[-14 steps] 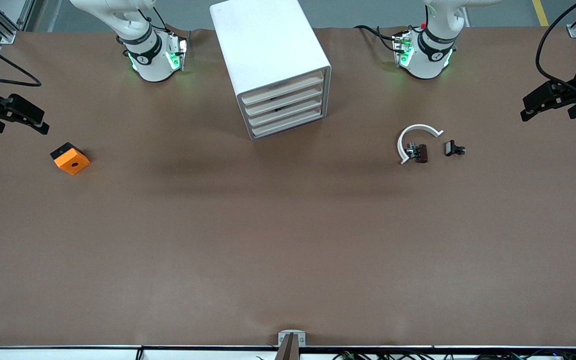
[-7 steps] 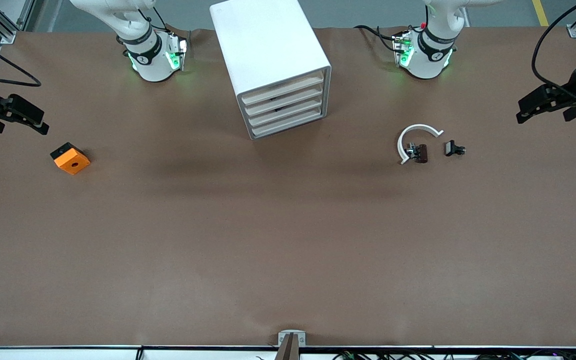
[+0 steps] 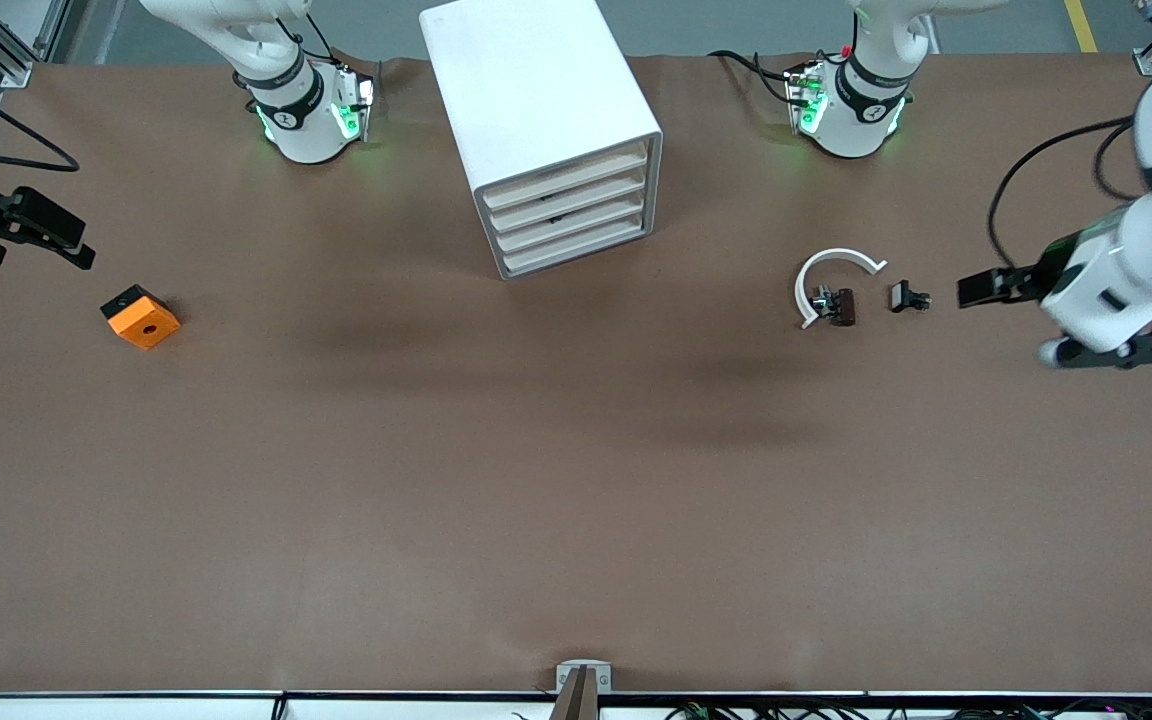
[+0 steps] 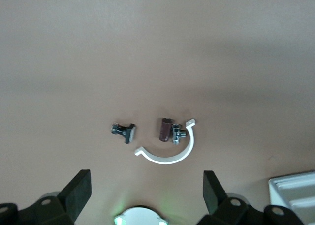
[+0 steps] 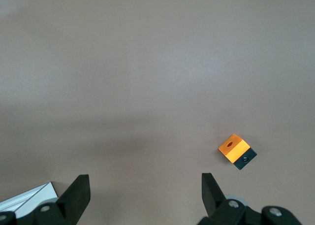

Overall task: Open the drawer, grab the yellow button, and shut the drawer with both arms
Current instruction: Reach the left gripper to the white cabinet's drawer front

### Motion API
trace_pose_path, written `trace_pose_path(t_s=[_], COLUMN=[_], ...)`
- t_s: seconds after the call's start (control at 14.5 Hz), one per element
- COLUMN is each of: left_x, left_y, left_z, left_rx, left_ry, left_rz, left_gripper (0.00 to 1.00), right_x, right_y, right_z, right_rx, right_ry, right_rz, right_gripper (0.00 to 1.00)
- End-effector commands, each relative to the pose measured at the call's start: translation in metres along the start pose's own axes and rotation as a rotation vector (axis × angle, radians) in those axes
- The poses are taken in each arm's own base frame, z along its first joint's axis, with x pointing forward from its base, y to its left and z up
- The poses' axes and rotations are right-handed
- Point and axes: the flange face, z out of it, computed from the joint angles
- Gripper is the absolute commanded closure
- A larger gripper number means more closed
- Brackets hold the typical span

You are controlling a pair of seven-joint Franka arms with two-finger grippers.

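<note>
Hovering left pincer (image 3: 976,290) over table, fingers spread

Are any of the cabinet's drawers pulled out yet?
No, all shut. The four slat fronts of the cabinet sit flush in its frame, the drawer included. Both grippers, left and right, hang open away from it.

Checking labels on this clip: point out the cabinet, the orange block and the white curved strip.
cabinet (image 3: 526,90), front view, on its white top face.
orange block (image 3: 143,321), front view, on its orange top beside the hole.
white curved strip (image 3: 834,257), front view, on the arc's crown.
</note>
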Motion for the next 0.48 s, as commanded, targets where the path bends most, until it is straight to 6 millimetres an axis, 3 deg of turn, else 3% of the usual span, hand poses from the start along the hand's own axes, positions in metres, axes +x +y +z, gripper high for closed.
trace_pose_path(t_s=[0.0, 0.41], left_x=[0.003, 0.017], left_y=[0.052, 0.159], left_z=[0.018, 0.088], left_rx=[0.022, 0.014], left_ry=[-0.037, -0.221], left_rz=[-0.203, -0.758], left_gripper=[0.0, 0.0], right_x=[0.004, 0.006], right_y=[-0.001, -0.006], right_z=[-0.005, -0.006], right_rx=[-0.009, -0.003], right_ry=[0.007, 0.026], right_rz=[-0.01, -0.01], right_gripper=[0.0, 0.0])
